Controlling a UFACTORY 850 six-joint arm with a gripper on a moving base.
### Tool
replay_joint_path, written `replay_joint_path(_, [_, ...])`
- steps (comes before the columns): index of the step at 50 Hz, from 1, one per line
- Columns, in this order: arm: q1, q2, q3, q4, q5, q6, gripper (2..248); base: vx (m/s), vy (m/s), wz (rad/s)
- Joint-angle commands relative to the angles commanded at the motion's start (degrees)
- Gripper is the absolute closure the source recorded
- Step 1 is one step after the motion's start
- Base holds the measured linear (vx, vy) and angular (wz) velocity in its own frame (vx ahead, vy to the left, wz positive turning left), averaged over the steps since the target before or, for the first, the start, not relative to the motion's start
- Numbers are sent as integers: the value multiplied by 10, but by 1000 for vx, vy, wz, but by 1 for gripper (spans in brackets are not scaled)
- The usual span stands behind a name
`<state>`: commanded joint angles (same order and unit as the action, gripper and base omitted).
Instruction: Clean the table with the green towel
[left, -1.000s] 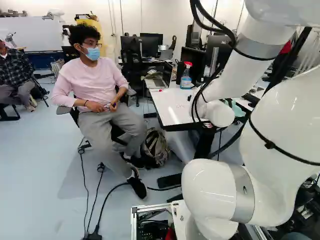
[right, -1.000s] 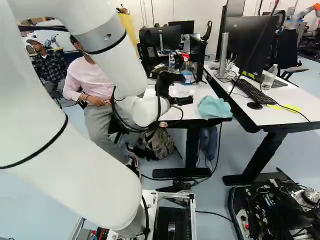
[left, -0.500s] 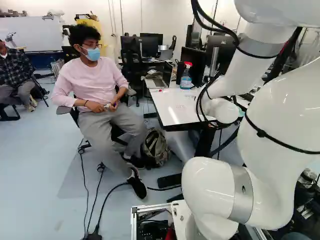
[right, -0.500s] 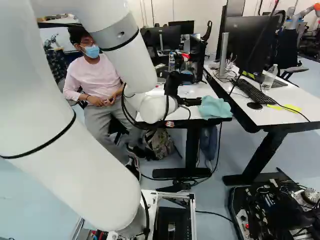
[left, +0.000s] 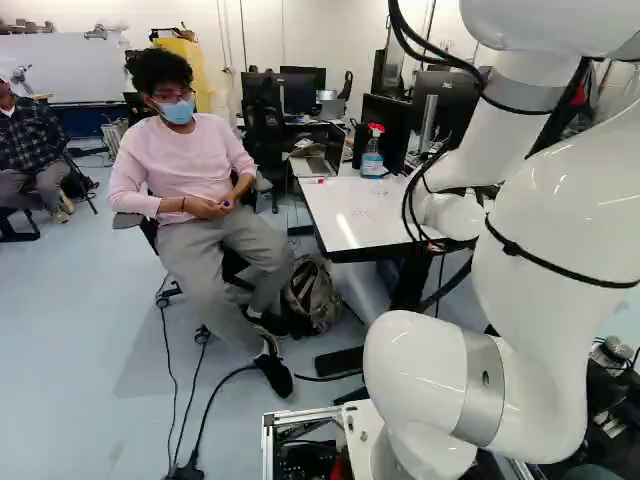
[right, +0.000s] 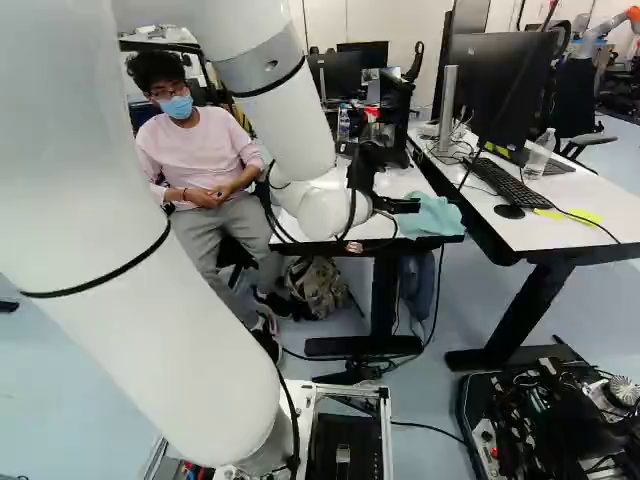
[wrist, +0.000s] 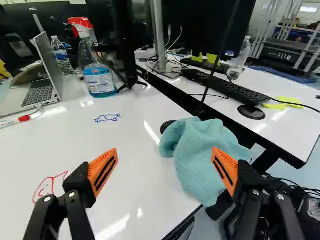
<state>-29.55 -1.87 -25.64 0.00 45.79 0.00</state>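
white arm swinging across, and over the last half second its claw has come right up towards the towel! it's spread wide, holding nothing. the red drawing sits close by on the table; ahead, the blue-green towel lies bunched at the edge, partly overhanging. so a grab looks next, probably after a little centring. further off, the blue drawing awaits wiping, with the spray bottle behind.
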Motion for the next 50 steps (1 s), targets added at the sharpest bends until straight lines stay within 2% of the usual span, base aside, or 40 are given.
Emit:
replay_joint_path(27, [-37, -57, -61, 0, -37, 0, 3, 0, 0, 0])
replay_joint_path(50, [-39, -115, -126, 0, -83, 0, 3, 0, 0, 0])
